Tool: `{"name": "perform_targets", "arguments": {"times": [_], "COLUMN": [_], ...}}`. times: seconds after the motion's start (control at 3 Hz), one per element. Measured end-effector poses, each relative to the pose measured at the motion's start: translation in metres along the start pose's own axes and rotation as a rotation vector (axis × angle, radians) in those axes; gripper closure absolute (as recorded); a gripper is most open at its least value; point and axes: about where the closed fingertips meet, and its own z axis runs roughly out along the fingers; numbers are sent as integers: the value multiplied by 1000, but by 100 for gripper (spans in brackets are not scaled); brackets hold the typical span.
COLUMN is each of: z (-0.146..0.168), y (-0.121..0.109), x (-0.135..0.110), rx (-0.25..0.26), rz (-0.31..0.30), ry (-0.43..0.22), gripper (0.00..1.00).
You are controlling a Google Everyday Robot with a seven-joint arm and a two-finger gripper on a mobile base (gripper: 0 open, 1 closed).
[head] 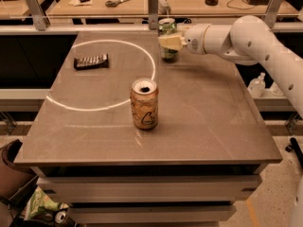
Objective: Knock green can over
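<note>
The green can (167, 28) stands upright near the far edge of the brown table (213, 122), its silver top showing and its middle hidden behind my gripper. My gripper (170, 42) is at the end of the white arm (246, 37) that reaches in from the right, and its cream fingers (171, 41) lie across the front of the can, touching or almost touching it. An orange-tan can (144, 104) with dark script stands upright and open-topped in the middle of the table, well in front of the gripper.
A dark flat snack packet (91, 61) lies at the table's far left. A white ring of light (102, 74) marks the tabletop. A rail with grey posts (152, 1) runs behind the table, with a desk beyond. Bags (45, 207) sit on the floor at lower left.
</note>
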Motion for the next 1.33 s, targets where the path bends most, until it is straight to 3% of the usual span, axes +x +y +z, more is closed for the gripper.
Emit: {"name": "perform_targets", "arguments": {"times": [0.67,1.33], "z": [-36,-49], "y": [-5,-13], "x": [-4,-10], "rx": [91,154], "rz": [-36,-105], "ry": [172,417], "gripper": [100,100]}}
